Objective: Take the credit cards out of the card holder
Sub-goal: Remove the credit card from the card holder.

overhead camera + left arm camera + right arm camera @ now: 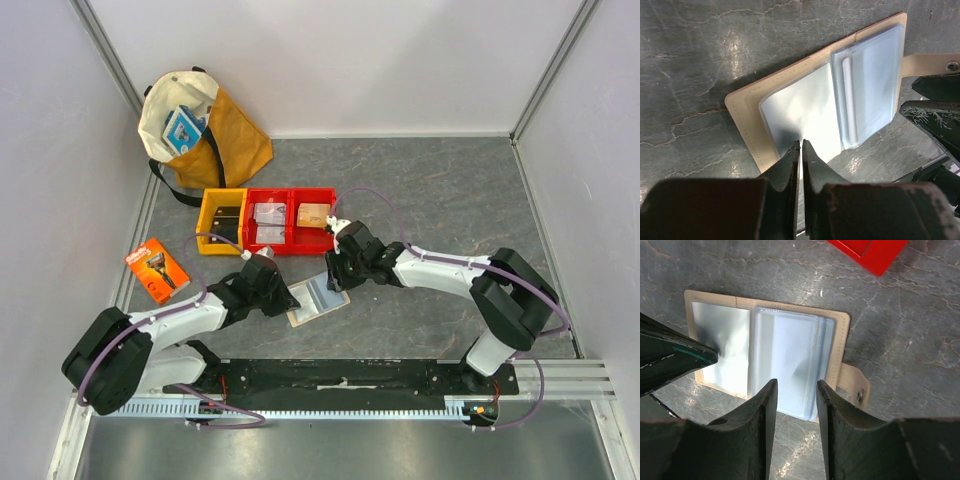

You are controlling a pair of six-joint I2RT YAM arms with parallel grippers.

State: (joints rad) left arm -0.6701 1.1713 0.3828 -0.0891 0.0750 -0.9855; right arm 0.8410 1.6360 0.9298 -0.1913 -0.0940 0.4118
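Observation:
The beige-tan card holder [318, 298] lies open and flat on the grey table between my two grippers. Its pale blue-grey plastic sleeves [867, 85] face up, and the snap tab [855, 385] sticks out on the right side. No credit card shows apart from the sleeves; whether the sleeves hold any I cannot tell. My left gripper [801, 144] is shut, its tips on the near edge of the left sleeve [722, 347]. My right gripper [796, 385] is open, its jaws apart just above the near edge of the stacked right sleeves [787, 357].
A yellow bin [221, 222] and red bins [290, 220], one with a tan block [313, 214], stand just behind the holder. An orange razor package [157, 268] lies at the left. A tan and white bag [200, 125] sits in the back left corner.

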